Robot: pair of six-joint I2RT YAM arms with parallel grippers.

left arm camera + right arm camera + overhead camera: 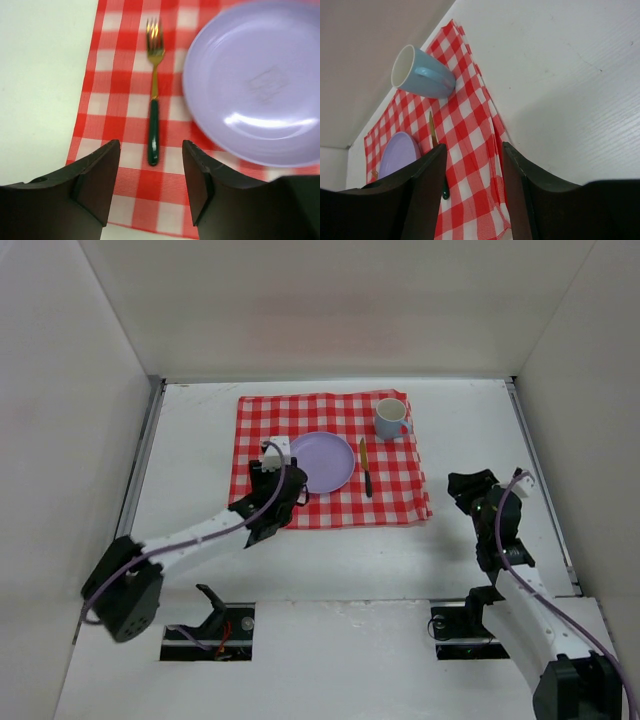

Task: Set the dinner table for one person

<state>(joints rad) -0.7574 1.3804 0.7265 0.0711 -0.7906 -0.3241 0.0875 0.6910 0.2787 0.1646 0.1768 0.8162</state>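
Directly beneath the left gripper (pixel 151 152) lies the dinner table (pixel 40 75). Its jaws gape wide and empty, with a fork (pixel 153 117) just ahead. The right gripper (pixel 472 165) is likewise spread and empty.

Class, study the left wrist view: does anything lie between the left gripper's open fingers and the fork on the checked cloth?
Nothing visible does. The fork lies bare on the checked cloth, its green handle end showing in the gap between the open jaws of the left gripper. The purple plate sits to its right, apart from it.
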